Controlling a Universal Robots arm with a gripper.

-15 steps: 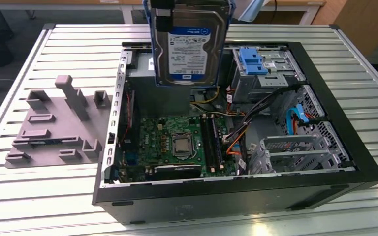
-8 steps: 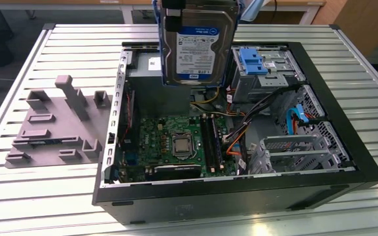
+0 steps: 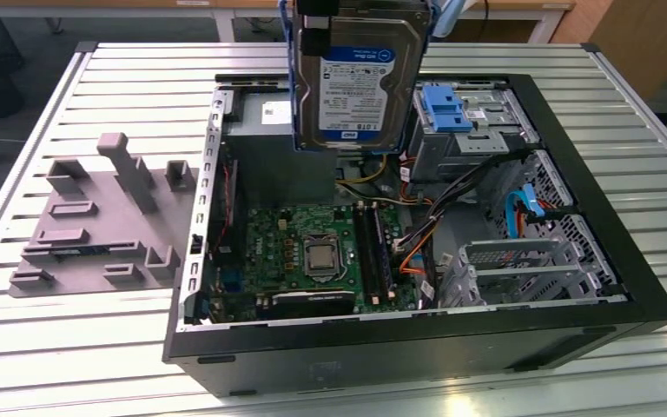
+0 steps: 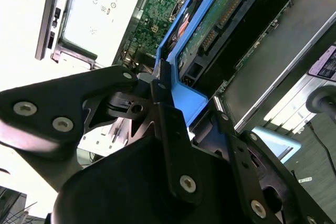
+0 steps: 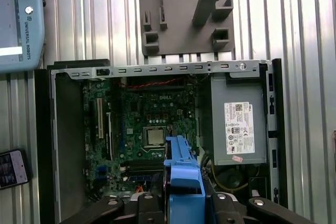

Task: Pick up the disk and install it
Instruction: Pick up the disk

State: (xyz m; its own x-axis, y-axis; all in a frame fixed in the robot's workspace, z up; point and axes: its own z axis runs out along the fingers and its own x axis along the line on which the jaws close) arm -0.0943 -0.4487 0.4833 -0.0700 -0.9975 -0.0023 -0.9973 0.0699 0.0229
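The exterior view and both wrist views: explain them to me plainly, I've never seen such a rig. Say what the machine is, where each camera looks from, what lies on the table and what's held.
This is one robot arm working over an open computer case on a slatted metal table. The exterior view comes from a camera off the arm; both wrist views come from cameras riding on it. Its end effector is shut on the disk, gripping the blue frame, above the case. A grey holder block lies beside the case.

Black gripper pointing straight down, fingers clamped on either side of the disk
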